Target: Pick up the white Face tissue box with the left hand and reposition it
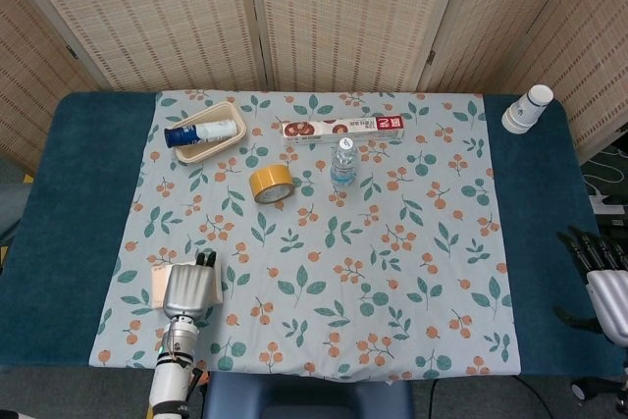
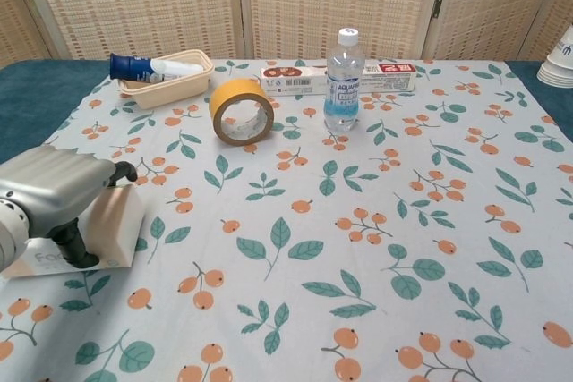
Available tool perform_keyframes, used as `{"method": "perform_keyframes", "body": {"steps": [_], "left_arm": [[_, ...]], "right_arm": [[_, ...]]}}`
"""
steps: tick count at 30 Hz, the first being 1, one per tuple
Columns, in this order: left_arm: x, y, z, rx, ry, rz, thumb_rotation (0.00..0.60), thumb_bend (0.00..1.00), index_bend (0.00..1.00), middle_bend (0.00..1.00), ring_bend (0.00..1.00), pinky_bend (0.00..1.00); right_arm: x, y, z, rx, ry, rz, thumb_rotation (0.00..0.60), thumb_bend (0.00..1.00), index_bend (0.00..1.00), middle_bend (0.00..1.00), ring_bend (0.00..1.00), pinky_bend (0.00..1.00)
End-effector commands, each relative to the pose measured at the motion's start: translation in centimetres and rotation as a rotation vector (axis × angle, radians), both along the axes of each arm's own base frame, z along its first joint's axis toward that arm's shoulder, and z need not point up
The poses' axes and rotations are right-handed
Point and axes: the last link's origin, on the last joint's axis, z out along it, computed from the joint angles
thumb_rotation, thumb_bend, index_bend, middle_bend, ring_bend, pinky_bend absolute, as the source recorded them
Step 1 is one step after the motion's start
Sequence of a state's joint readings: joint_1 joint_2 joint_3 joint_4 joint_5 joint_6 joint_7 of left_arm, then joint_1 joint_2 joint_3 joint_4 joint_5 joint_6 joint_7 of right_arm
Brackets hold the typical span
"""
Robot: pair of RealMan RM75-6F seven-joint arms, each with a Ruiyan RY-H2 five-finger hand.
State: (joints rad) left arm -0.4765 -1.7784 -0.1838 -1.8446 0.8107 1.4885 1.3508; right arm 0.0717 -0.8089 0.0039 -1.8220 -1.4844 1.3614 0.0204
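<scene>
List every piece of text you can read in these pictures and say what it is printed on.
"AQUARIUS", reading across the label of the water bottle.
"Fac", partly covered by the left hand, on the front of the tissue box.
Long flat box behind the bottle: print too small to read.
Blue and white tube in the tray: no readable text.
Paper cups: blue print visible.

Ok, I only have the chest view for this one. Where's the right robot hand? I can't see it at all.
Observer: The right robot hand is off the floral cloth, at the right edge of the blue cover, holding nothing.
Operator: And the white thing cut off at my top right?
Observer: Stacked paper cups, standing on the blue cover's far right corner.
Operator: Does the left robot hand hide the whole tissue box from above?
Observer: No. The left robot hand lies over the tissue box, but the box's left strip shows.
</scene>
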Motion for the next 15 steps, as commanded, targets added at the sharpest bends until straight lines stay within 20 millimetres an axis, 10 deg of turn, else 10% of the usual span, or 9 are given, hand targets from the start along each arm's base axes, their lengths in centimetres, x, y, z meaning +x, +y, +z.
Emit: {"method": "perform_keyframes", "body": {"steps": [1,15], "left_arm": [[0.3,0.2,0.0,0.019,0.001,-0.028,0.600,0.23,0.37,0.45,0.93,0.99],[5.0,0.0,4.4,0.219,-0.427,-0.259,0.600,0.28,0.51,0.61,0.99,1.00]], "right_arm": [[0.0,-0.1,0.0,-0.001,0.000,-0.002,0.600,0.12,0.03,0.00,0.00,0.00],[-0.2,-0.3,0.0,0.002,-0.004,-0.012,0.600,0.12,0.03,0.00,0.00,0.00]]}}
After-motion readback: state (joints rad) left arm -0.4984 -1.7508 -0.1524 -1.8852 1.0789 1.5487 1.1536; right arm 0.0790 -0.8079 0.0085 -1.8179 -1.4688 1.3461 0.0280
